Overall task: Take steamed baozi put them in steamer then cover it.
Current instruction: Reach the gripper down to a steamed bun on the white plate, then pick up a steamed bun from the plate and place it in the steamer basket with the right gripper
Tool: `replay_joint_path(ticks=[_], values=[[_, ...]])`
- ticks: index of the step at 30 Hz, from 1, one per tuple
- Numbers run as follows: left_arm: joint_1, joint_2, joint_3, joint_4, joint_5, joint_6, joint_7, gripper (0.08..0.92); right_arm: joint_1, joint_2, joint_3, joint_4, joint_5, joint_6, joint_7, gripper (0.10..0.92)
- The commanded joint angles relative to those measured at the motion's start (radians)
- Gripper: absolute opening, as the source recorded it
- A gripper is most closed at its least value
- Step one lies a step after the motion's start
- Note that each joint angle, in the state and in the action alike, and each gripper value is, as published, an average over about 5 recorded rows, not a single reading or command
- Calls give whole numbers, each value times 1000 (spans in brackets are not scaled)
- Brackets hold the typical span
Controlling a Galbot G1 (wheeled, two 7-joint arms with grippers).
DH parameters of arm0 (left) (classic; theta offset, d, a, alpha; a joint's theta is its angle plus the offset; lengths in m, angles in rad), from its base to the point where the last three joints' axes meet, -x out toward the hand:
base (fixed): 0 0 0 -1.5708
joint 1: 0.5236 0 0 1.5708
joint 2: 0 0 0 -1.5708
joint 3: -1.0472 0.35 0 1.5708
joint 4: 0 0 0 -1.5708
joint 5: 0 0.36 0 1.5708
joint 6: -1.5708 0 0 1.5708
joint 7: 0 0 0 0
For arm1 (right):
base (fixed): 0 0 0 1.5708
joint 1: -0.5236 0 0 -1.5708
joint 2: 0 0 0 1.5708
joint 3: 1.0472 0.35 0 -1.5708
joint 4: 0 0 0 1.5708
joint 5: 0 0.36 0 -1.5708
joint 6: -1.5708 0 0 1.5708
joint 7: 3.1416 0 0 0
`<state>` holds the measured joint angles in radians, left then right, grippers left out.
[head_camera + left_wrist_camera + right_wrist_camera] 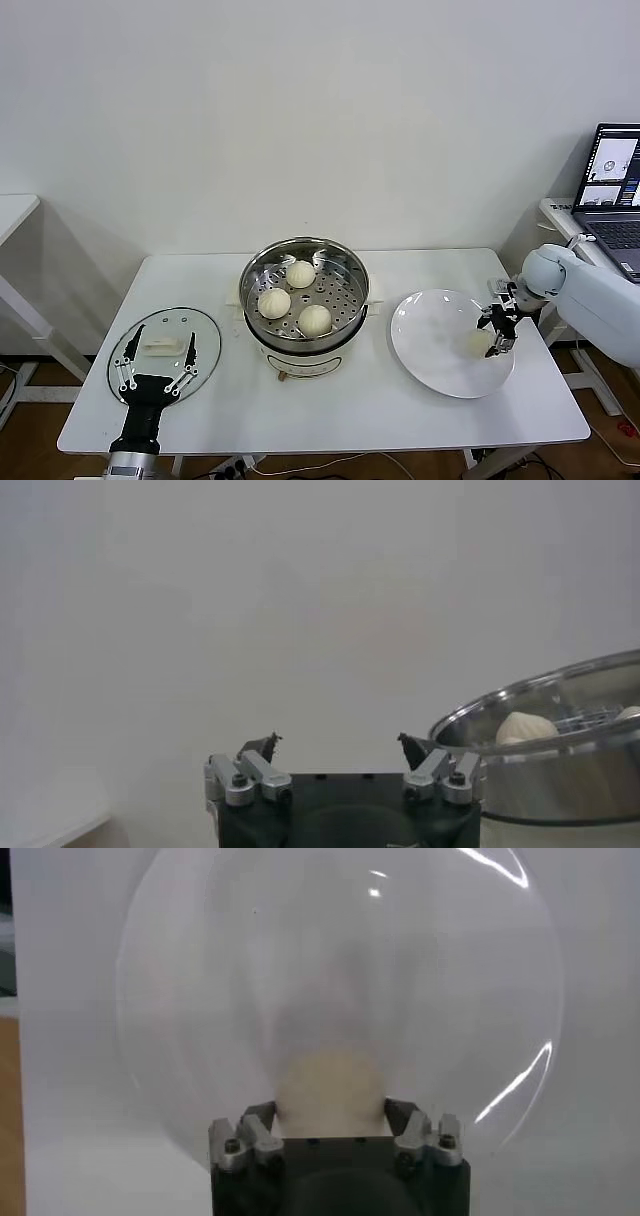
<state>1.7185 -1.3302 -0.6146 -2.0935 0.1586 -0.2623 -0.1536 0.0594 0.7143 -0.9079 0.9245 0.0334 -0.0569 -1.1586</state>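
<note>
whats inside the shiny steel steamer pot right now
Three cream-white round baozi sit on the perforated tray of the round stainless-steel steamer, uncovered. Below the tray nothing can be seen. The fourth bun is on the white plate.

Buns (300, 274) cream-white, smooth. Steamer (304, 296) shiny steel, tray dotted with holes, base white. Plate (440, 345) plain white. Lid (165, 352) clear glass, metal rim, white handle. Table (350, 400) white. Grippers (497, 332) black with silver links.
</note>
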Motion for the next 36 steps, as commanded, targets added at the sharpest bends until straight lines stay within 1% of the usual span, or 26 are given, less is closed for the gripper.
replay_joint_path(ticks=[1, 3, 6, 11, 17, 20, 27, 32, 36], values=[[0, 1, 0, -6, 0, 2, -1, 823, 66, -7, -17, 31, 12, -2, -26, 690], [0, 3, 1, -8, -1, 3, 0, 823, 129, -8, -38, 49, 41, -1, -60, 680], [-1, 5, 3, -9, -1, 3, -1, 823, 269, 8, -112, 72, 125, 0, -120, 670], [-3, 9, 7, -11, -2, 0, 0, 823, 530, 98, -284, 96, 277, -6, -195, 662], [-4, 11, 14, -15, -2, -1, 0, 823, 729, 266, -436, 128, 484, -49, -198, 662], [-5, 11, 16, -16, -2, -1, -1, 823, 756, 342, -465, 132, 543, -67, -186, 662], [-4, 13, 15, -21, -3, -1, -1, 823, 749, 498, -507, 105, 557, -86, -150, 662], [-5, 12, 16, -22, -4, -3, -3, 823, 703, 565, -525, 81, 525, -89, -110, 662], [-4, 12, 14, -23, -6, -4, -4, 823, 653, 590, -526, 69, 491, -92, -83, 662]])
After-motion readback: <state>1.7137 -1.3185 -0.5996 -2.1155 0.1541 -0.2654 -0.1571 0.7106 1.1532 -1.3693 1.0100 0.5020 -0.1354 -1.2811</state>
